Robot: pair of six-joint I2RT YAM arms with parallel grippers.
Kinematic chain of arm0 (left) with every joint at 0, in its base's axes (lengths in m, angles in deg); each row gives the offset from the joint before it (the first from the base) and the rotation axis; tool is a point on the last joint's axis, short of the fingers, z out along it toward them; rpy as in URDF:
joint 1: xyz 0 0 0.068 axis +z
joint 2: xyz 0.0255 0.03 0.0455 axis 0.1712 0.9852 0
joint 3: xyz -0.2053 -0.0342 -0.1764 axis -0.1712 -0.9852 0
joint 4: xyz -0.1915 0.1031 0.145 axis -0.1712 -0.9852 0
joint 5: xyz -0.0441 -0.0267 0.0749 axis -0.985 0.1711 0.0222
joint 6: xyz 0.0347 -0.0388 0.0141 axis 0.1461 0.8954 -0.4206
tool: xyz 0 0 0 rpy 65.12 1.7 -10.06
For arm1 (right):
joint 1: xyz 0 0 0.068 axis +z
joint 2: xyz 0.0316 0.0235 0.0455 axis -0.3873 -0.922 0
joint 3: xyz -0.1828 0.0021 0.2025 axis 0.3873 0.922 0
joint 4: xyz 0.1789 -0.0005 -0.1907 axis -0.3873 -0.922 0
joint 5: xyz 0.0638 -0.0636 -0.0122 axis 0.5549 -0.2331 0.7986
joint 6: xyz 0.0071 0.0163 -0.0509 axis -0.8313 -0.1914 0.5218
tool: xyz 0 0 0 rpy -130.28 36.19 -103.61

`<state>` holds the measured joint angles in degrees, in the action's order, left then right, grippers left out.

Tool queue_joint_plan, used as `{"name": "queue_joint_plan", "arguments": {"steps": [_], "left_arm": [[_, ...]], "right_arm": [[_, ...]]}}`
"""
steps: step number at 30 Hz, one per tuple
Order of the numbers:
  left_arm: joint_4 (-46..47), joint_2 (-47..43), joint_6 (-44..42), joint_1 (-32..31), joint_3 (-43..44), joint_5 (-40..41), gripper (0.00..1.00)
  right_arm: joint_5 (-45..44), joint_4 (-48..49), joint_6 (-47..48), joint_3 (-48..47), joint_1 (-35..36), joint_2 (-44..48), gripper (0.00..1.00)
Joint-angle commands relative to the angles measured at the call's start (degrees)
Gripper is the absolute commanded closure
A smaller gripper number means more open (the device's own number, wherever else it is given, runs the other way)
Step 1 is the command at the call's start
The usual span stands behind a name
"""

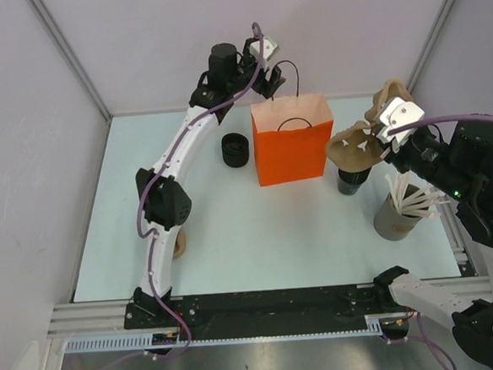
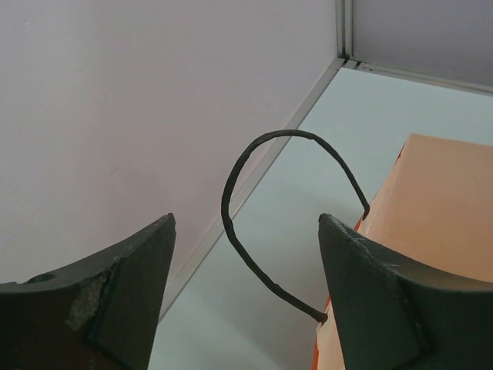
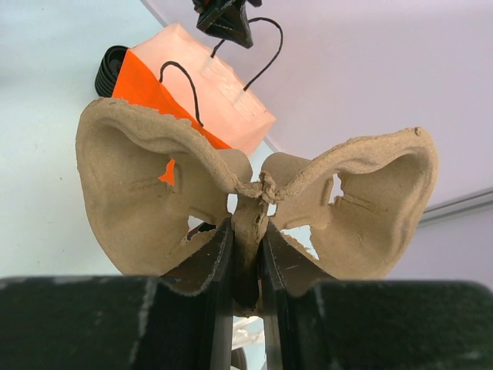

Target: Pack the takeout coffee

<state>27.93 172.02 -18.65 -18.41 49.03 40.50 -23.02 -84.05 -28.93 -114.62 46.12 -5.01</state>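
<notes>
We are looking at a small stack of round black cup lids, and it is standing upright on the pale table [image 1: 233, 237], squat and dark all over, its side showing ridged rings in the right wrist view. It is sitting just beside the left face of the orange paper bag with black cord handles [image 1: 294, 143]; whether the two are touching we cannot tell. The left gripper [image 1: 273, 80] is hanging over the bag's far edge, beyond the stack and to its right, clearly apart from it. Its fingers [image 2: 115, 308] are standing wide apart, with one cord handle [image 2: 226, 208] looping through the gap between them and nothing pinched. Over on the right, a black cup [image 1: 349, 181] is standing on the table near the bag's right side, half hidden under the brown moulded pulp cup tray [image 1: 358, 143]. The right gripper [image 3: 246, 243] is holding that tray up off the table, jaws pressing tight on its central ridge, the two cup pockets spreading out to either side. So this cup is sitting right beneath the right gripper's load, apart from the fingers themselves. Nearer to us, the grey tub of white sticks [image 1: 396, 213] is standing by the right arm.
</notes>
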Motion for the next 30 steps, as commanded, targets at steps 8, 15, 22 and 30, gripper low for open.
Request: {"name": "queue_joint_plan", "arguments": {"steps": [8,15,22,30], "left_arm": [[1.48,-0.28,-0.29,-0.38,2.46,-0.16,0.86],[-2.21,-9.41,1.3,-3.54,-5.79,10.09,1.0],[-8.45,-16.8,4.37,-9.24,-9.76,22.48,1.0],[-16.7,-18.66,7.45,-15.49,-6.96,38.58,1.0]], "right_arm": [[0.95,3.08,-1.65,-1.23,-1.1,-0.26,0.81],[-1.77,6.51,-3.76,-0.35,-1.1,-1.92,0.82],[-5.38,11.34,-6.22,1.14,-1.01,-3.77,0.82],[-10.91,16.27,-8.42,1.49,-1.54,-5.27,0.83]]}}
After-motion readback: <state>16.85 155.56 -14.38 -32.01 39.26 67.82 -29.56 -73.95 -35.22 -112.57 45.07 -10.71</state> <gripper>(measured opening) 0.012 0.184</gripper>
